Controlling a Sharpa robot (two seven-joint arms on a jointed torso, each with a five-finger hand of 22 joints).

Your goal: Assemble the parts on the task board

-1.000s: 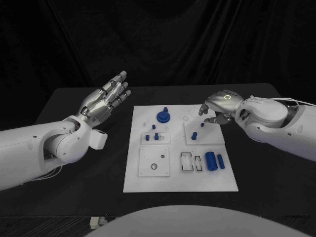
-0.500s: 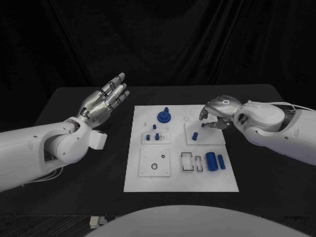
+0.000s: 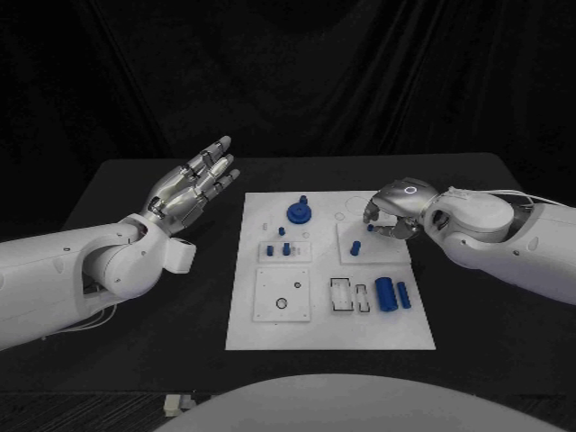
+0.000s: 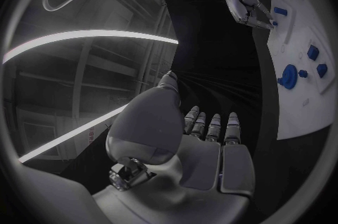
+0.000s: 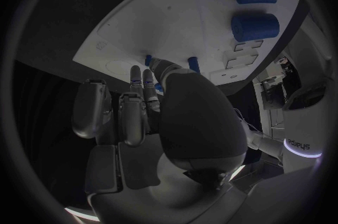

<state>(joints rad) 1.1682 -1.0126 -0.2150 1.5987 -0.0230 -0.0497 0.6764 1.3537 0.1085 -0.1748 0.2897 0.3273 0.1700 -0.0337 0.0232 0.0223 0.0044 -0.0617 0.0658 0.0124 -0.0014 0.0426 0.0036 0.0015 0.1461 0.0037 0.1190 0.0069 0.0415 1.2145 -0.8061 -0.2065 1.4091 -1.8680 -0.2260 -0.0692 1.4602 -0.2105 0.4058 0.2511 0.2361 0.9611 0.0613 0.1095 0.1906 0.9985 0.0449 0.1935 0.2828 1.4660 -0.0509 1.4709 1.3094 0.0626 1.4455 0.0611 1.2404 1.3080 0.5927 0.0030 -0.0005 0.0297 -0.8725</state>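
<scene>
On the white task board (image 3: pixel 327 324) in the middle of the black tabletop (image 3: pixel 156 301), a small blue peg (image 3: pixel 355 247) stands in the upper right panel, and my right hand (image 3: pixel 394 209) hangs just over it with fingers curled down; I cannot tell whether they hold anything. My worry is that those fingertips, so close to the peg, could knock it over or drag it out of its seat if I lower off-centre. My left hand (image 3: pixel 194 183) is raised, flat and open, holding nothing, left of the board.
</scene>
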